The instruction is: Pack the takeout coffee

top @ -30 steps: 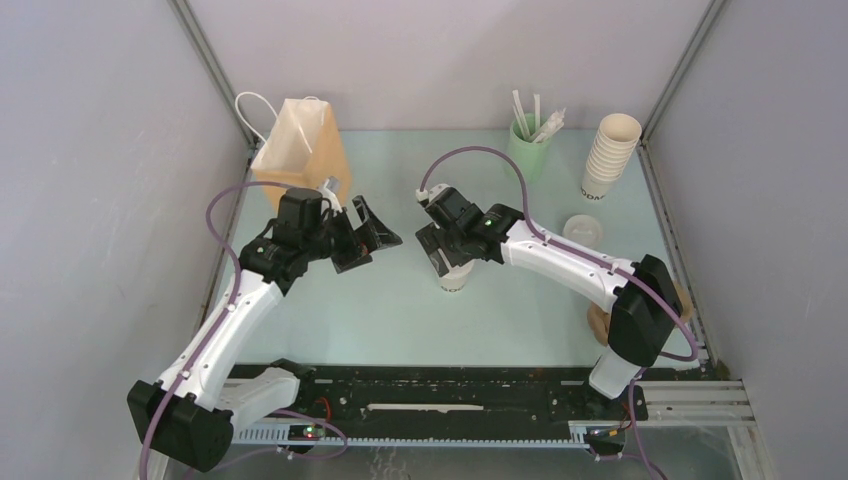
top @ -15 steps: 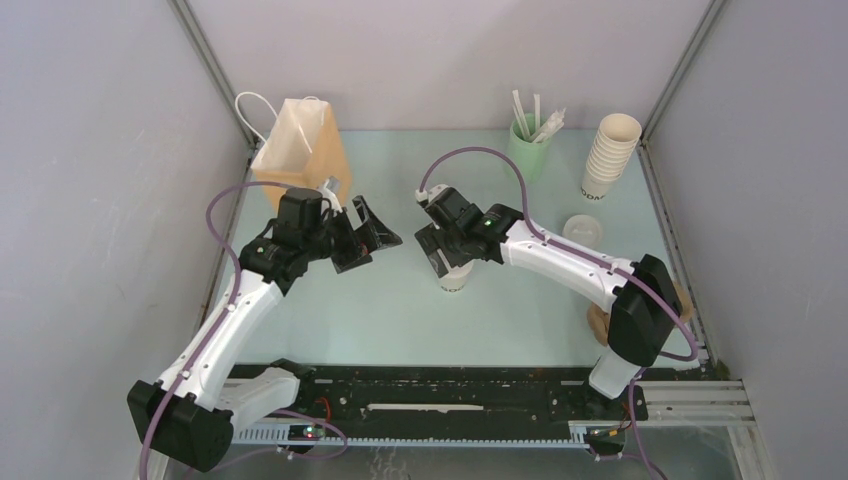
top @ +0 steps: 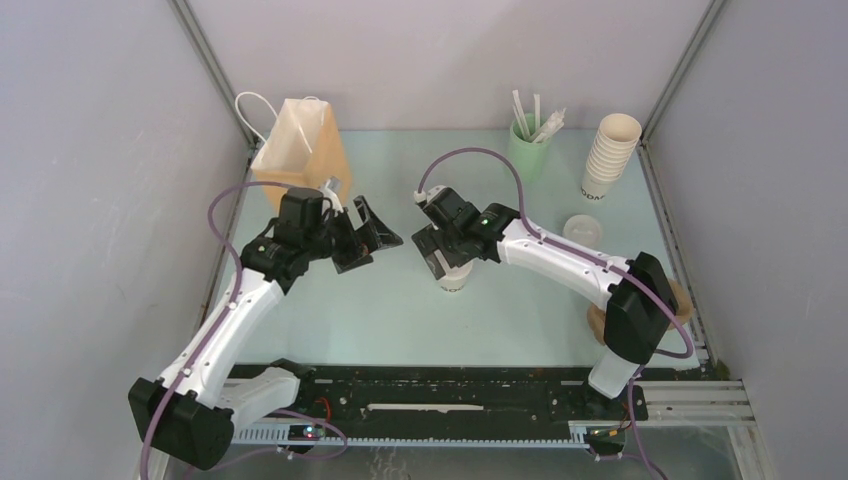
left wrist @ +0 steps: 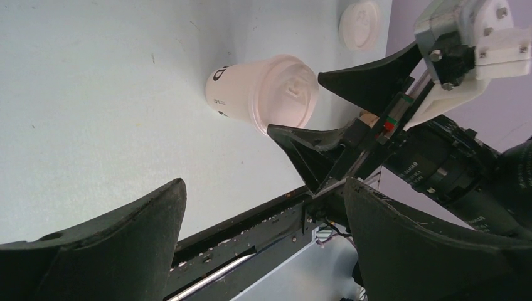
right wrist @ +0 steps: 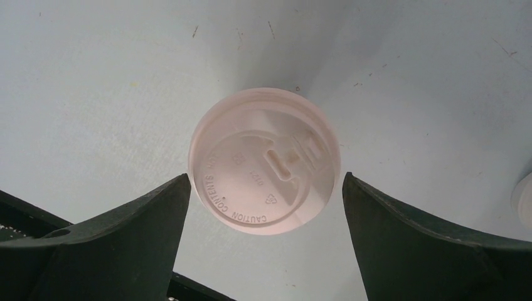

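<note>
You are looking down on a pale green table (top: 400, 320) with an arm reaching in from each lower corner of the top view.

The brown paper bag (top: 300, 150) stands upright at the upper left, its mouth open and its white handle raised.

The left arm (top: 235, 320) rises from the lower left and bends towards the centre, its wrist just below the bag. The left gripper (top: 375, 240) points right, towards the other arm. Its fingers (left wrist: 113, 244) are spread wide and hold nothing. It hangs above the table, apart from the bag and the cup.

The right arm (top: 570, 262) stretches from the lower right up to the middle of the frame. The right gripper (top: 450, 262) points down at a slant over the lidded cup (top: 455, 278). In the right wrist view its two dark fingers (right wrist: 119, 232) stand parted, one on each side of the white lid, with the tips just beside the rim. You cannot tell whether either tip touches it.

The lidded cup stands upright on the table at the centre, well apart from the bag.

At the upper right, a tall stack of cream cups (top: 606, 155) leans by the wall. A green cup of white sticks (top: 528, 148) stands to its left. A loose white lid (top: 583, 228) lies flat below the stack.
</note>
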Controlling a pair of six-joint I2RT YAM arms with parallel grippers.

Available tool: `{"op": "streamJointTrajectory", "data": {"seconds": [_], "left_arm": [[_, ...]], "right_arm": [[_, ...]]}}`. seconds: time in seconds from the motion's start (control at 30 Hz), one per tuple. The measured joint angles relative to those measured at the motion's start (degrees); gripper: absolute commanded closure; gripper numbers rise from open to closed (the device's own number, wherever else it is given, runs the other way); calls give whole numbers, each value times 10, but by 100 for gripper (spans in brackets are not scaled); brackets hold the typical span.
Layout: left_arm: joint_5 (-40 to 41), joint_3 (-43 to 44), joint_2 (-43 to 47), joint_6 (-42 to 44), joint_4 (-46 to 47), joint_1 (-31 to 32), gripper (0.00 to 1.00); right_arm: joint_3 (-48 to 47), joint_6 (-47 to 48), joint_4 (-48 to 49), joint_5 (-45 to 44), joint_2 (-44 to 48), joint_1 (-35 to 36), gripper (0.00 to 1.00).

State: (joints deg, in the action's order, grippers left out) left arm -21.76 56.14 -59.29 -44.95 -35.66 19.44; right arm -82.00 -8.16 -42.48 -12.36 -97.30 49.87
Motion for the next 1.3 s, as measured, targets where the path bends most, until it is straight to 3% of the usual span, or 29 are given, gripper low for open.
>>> {"op": "streamJointTrajectory", "data": {"seconds": [0.33,0.43,0.57,0.7,0.93,1.07,1.3], "left_arm": [[-12,0,-30,-1,16,17,3],[-32,-1,-60,-16,51,44,11],[-64,-12,-116,-37,121,67,19],[-97,-31,-168,-59,185,69,30],[-121,-33,-231,-60,233,68,40],[-125,-33,-257,-52,242,66,43],[-130,-33,-294,-30,244,63,46]], "right_arm": [[-83,-21,-62,29,5,-20,4],[-68,-40,-59,115,49,-72,10],[29,-80,-20,288,130,-207,19],[106,-116,36,437,123,-305,22],[143,-139,99,583,32,-319,28],[143,-141,122,615,14,-319,35],[156,-141,153,635,-14,-323,36]]}}
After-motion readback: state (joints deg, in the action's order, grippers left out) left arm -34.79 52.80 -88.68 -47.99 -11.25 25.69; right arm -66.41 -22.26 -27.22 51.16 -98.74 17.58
